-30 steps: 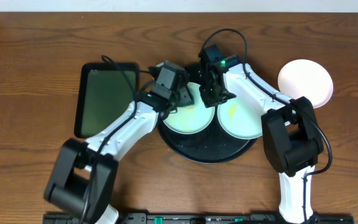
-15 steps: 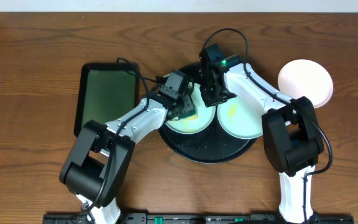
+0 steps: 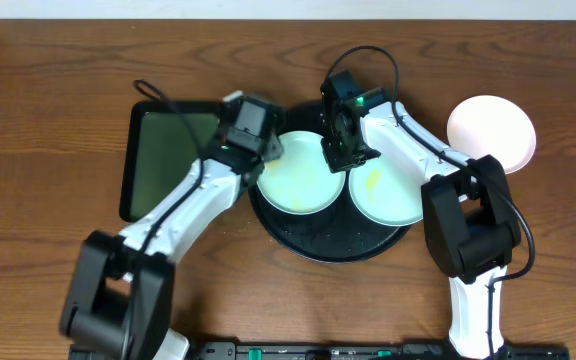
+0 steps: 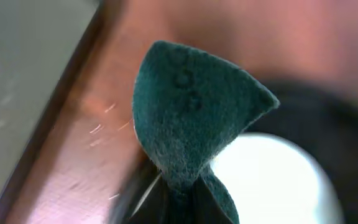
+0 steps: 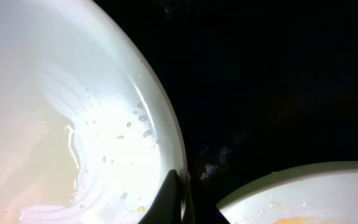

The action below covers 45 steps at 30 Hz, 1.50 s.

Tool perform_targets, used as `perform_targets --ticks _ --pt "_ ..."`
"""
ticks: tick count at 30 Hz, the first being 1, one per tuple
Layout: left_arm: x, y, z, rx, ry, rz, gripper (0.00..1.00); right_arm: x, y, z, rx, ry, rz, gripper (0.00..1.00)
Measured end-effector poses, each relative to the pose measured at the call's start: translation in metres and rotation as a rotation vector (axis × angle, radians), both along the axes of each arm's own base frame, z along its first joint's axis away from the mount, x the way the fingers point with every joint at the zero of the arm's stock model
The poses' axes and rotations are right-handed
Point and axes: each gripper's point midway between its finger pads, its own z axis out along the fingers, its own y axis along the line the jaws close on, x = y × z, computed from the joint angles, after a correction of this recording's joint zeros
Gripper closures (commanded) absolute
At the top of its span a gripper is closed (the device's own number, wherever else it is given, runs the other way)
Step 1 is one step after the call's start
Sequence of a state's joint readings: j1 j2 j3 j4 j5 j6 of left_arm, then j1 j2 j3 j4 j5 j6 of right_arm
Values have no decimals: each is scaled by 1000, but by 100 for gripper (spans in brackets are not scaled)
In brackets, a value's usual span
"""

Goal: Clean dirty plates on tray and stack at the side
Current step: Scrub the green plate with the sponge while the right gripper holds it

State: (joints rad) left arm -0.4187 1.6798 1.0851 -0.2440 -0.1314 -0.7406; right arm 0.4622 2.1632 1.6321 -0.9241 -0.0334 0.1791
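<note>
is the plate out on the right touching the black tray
Apart. The overhead view shows a strip of bare wooden table between the lone plate and the tray rim.

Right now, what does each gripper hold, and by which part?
The left gripper pinches a green pad by its lower end. The right gripper is at the rim of a plate; whether it grips cannot be told.
</note>
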Motion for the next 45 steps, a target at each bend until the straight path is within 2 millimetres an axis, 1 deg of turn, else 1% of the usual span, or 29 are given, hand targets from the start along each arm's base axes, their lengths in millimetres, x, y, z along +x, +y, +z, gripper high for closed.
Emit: perform_targets --ticks 2,4,7,11,14,17,19,22,25,26,28,30,32,35,37,38,40,42,43,44,45 --pt "3 -14 10 -79 -22 -20 92 0 0 0 0 0 0 99" --pt "-1 -28 6 -139 1 -41 92 0 0 0 0 0 0 99" --pt "-9 -48 -9 -192 61 -72 92 0 0 0 0 0 0 99" --pt "-23 -73 -38 -217 145 -126 92 0 0 0 1 -1 0 99" --pt "-33 -85 -57 -217 199 -151 92 0 0 0 1 -1 0 99" --pt "-37 -89 -70 -208 225 -159 92 0 0 0 0 -2 0 99" --pt "-37 -86 -72 -184 223 -168 93 0 0 0 0 -2 0 99" --pt "-40 -73 -77 -87 227 -175 92 0 1 0 2 -2 1 99" --pt "-44 -51 -79 60 233 -145 92 -1 5 0 19 4 7 99" --pt "-45 -40 -78 118 236 -126 92 -2 6 0 20 4 8 99" --pt "-46 -21 -77 213 231 -89 93 -2 6 0 21 5 8 99" --pt "-47 -8 -74 280 224 -67 93 -2 6 0 21 5 8 99" --pt "-45 -2 -68 311 204 -54 93 -2 6 0 21 5 8 99" --pt "-40 7 -48 333 144 -24 92 -2 6 0 21 5 8 99" --pt "-36 14 -25 329 86 1 92 -2 6 0 21 5 8 99" --pt "-34 17 -10 319 50 16 93 -2 6 1 22 4 8 99" --pt "-31 22 24 287 -33 43 93 -1 6 1 22 3 8 99" --pt "-32 29 55 257 -102 67 92 1 6 5 22 -7 12 99" --pt "-34 34 70 243 -131 80 93 3 7 10 25 -22 17 99" --pt "-36 39 78 237 -144 91 93 6 8 15 27 -37 23 99" --pt "-39 46 86 234 -155 104 92 10 8 25 29 -64 35 99"
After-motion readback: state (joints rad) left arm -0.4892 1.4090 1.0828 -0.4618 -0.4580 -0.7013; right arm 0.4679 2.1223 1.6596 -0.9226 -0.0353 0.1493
